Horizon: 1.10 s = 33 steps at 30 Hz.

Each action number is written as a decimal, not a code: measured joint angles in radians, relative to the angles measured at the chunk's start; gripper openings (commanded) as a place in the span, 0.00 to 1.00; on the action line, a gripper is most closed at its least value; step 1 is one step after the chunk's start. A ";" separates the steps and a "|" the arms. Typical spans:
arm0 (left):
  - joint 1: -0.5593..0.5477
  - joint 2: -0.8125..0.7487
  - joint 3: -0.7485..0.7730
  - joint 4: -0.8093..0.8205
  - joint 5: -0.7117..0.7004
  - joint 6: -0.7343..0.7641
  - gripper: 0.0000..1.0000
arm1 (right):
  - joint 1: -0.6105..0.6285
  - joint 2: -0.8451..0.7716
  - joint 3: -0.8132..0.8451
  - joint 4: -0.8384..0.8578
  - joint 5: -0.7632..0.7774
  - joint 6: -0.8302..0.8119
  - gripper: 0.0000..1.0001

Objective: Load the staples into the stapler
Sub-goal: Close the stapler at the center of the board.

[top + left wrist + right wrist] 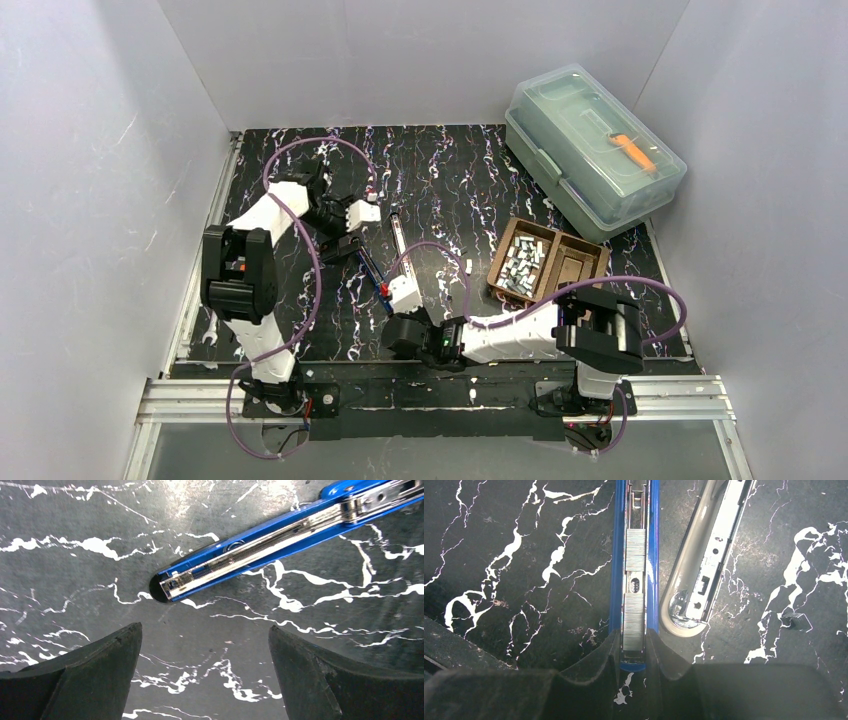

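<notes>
Near the table's front edge, the right jaws pinch the near end of the one stapler [616, 555], which lies opened flat with two strips [635, 542] in its channel. The left jaws hang spread wide beside its far end. Toward the right edge, one tray [580, 262] holds many staples [522, 262]. One box [595, 150] sits in the far right corner.

the left arm [262, 225] and the right arm [510, 338] have white shells and black joint blocks. a purple cable [316, 270] loops along each one. the left gripper [205, 635] and the right gripper [633, 640] have dark matte fingers [100, 665].
</notes>
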State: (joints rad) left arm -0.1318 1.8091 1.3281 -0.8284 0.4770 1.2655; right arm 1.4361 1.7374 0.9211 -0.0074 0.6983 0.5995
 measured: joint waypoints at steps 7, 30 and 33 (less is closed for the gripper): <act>-0.016 -0.004 -0.092 0.140 -0.022 0.154 0.98 | -0.003 -0.017 -0.039 0.061 -0.010 -0.008 0.17; -0.059 0.056 -0.022 0.027 -0.022 0.588 0.63 | -0.017 -0.018 -0.054 0.108 -0.025 -0.026 0.09; -0.064 0.087 0.007 0.001 -0.025 0.624 0.64 | -0.018 -0.018 -0.054 0.110 -0.025 -0.024 0.08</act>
State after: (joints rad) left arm -0.1959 1.8957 1.3354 -0.8272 0.4522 1.8893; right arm 1.4185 1.7191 0.8673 0.1024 0.6731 0.5758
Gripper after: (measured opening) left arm 0.630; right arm 0.290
